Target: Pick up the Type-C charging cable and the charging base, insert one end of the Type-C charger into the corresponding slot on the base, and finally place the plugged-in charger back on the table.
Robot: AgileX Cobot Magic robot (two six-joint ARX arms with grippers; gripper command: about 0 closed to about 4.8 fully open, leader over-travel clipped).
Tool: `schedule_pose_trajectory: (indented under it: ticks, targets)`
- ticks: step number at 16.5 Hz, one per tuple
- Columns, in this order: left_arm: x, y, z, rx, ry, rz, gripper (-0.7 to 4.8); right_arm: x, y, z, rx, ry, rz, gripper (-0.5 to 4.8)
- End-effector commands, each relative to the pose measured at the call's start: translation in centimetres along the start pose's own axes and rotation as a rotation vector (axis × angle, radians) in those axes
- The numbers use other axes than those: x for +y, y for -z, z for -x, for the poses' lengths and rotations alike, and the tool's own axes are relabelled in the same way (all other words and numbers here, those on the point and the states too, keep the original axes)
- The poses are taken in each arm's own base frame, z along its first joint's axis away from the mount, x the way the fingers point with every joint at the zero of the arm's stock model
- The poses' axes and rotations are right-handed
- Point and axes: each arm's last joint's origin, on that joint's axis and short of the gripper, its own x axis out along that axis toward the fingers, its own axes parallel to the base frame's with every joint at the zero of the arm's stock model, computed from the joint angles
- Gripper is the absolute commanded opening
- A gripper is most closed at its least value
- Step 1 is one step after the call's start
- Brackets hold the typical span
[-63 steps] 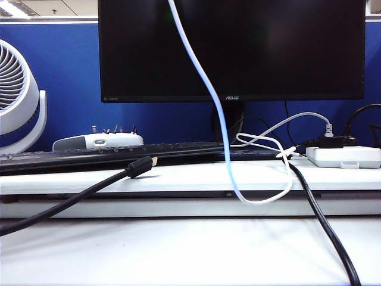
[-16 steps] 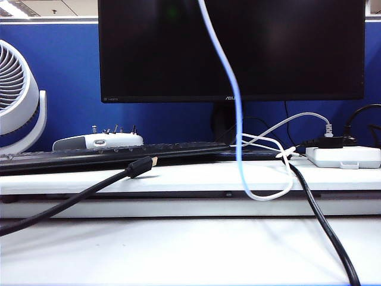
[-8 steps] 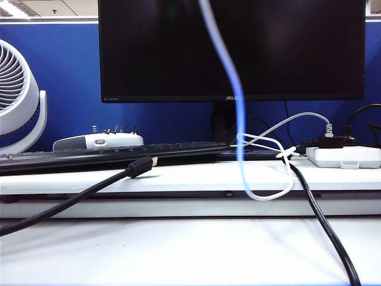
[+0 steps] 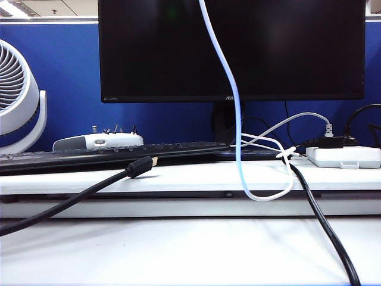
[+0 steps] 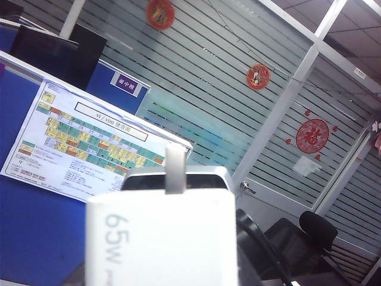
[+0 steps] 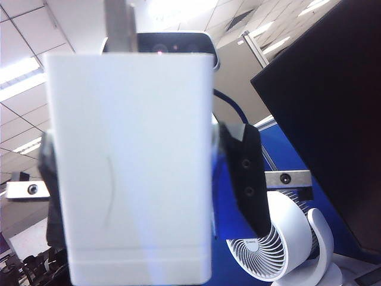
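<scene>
the charging base is held aloft, clamped between the black fingers of the left gripper. the right gripper, itself unseen close by the base, is closed narrow. beyond, the type-c charging cable is hung from above, looped at the ledge of the table.

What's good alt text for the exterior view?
A white Type-C cable hangs from above the frame in front of a dark monitor, looping low over the white table. Behind it lie a keyboard and a black cable, with a fan left and a power strip right; no gripper shows.
</scene>
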Motion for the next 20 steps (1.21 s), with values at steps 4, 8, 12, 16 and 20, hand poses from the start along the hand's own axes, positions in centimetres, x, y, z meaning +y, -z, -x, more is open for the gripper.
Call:
schedule_pose_trajectory:
  ticks: [4,8,12,16,20]
  targets:
    - [1.6,1.9,-0.2,0.134,0.041,0.146,-0.06,3.1,-2.5,0.5,-0.227,-0.104,0.165,1.96]
    - [1.6,1.9,-0.1,0.131,0.038,0.144,-0.06,2.7,-2.2,0.4,-0.160,-0.087,0.128,2.84]
    - [1.5,1.7,-0.1,0.126,0.043,0.129,-0.06,1.5,-1.4,0.2,-0.057,0.001,0.072,2.85]
    - [1.5,1.6,0.0,0.120,0.042,0.120,-0.06,0.5,-0.9,0.3,-0.001,0.089,0.056,3.21]
    - [1.9,1.2,1.0,0.108,0.019,0.116,-0.06,-0.1,-1.6,1.4,-0.006,0.163,0.100,3.21]
